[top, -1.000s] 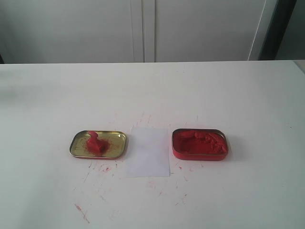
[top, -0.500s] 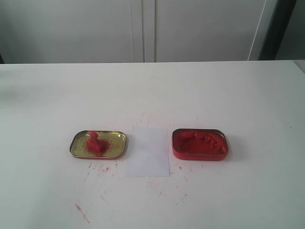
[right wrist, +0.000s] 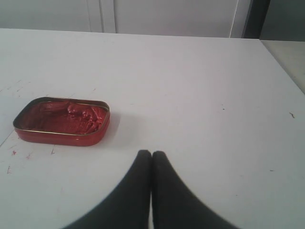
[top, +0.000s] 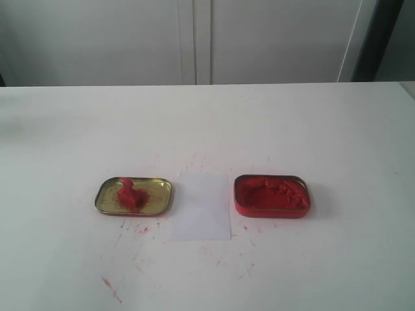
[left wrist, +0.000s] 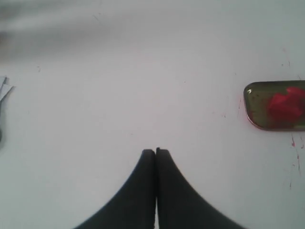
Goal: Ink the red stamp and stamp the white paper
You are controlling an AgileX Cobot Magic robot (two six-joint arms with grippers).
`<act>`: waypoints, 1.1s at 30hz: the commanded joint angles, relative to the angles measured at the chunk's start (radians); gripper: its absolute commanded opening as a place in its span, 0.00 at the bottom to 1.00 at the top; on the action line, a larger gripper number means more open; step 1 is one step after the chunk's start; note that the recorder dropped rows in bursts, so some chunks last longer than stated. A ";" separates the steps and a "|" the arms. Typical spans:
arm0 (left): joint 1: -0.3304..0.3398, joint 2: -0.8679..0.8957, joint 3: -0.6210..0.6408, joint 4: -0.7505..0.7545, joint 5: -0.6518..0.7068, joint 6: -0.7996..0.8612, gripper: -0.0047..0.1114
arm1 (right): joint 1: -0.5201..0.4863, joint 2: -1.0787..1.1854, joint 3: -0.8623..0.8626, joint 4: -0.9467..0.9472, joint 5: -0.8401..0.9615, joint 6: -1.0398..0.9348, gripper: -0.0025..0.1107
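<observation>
The red stamp point(top: 130, 195) stands in the shallow gold lid point(top: 155, 201), left of the white paper point(top: 202, 206) that lies flat at the table's middle. The red ink tin point(top: 272, 195) sits just right of the paper. Neither arm shows in the exterior view. In the left wrist view my left gripper point(left wrist: 156, 151) is shut with nothing in it, well away from the gold lid point(left wrist: 257, 107) and the red stamp point(left wrist: 283, 106) in it. In the right wrist view my right gripper point(right wrist: 152, 154) is shut and empty, a short way from the red ink tin point(right wrist: 62, 121).
Red ink smears and scratches point(top: 111, 289) mark the white table point(top: 324, 129) around the tins and near its front edge. White cabinet doors point(top: 194, 39) stand behind the table. The table's right edge point(right wrist: 281, 62) shows in the right wrist view.
</observation>
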 commanded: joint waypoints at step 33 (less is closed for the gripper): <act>-0.122 0.925 -0.568 -0.186 0.224 0.269 0.04 | 0.001 -0.005 0.005 -0.001 -0.014 -0.003 0.02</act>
